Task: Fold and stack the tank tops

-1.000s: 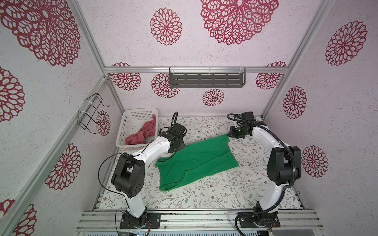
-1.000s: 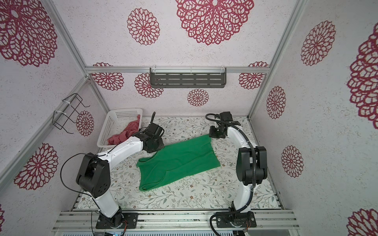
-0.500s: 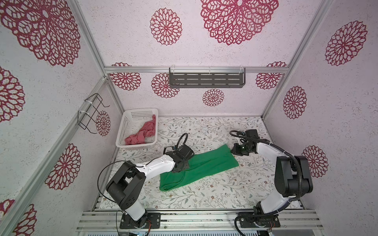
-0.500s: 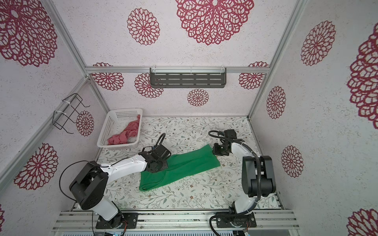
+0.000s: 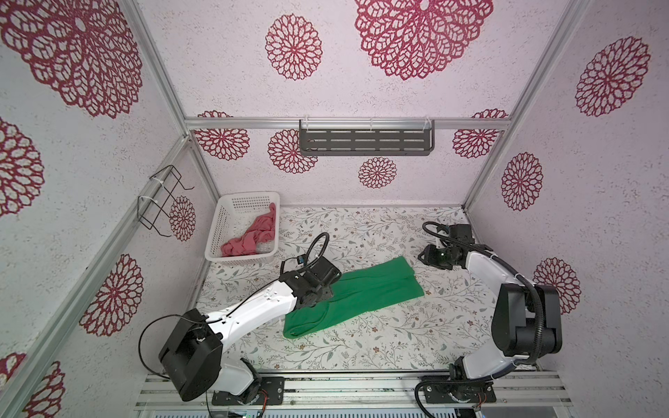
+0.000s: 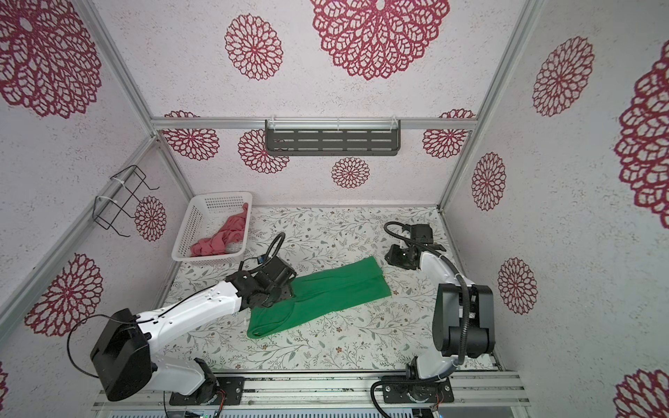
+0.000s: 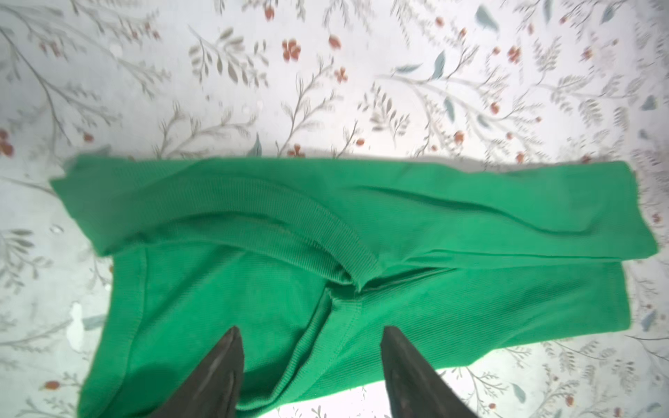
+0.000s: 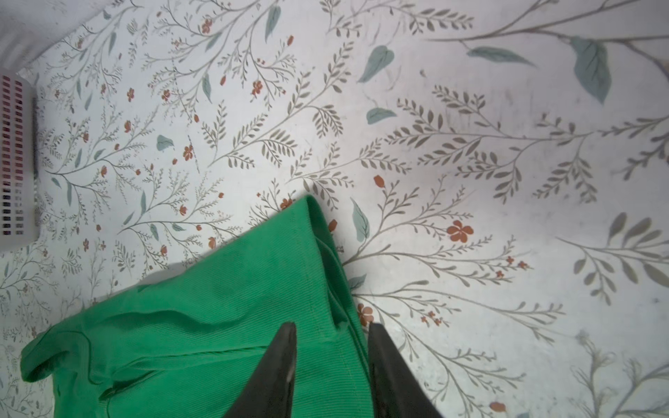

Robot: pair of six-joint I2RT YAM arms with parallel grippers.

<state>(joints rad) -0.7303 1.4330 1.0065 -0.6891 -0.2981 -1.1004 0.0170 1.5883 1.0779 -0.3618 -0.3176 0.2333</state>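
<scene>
White walls (image 5: 398, 90) printed with red flower medallions close in a table (image 5: 362, 347) covered in a leafy floral pattern. In both top views the green tank top (image 5: 365, 293) (image 6: 336, 289) lies on the middle of the table as a long slanted band, one layer doubled over the other. At the far left corner stands a white perforated basket (image 5: 217, 231), and the pink-red tank top (image 5: 253, 240) lies crumpled inside it. The left claw (image 7: 312, 329) hangs over the strap end of the green tank top, fingers apart and clamping nothing. The right claw (image 8: 332, 324) sits above the hem corner at the opposite end, fingers parted, the cloth lying loose beneath.
</scene>
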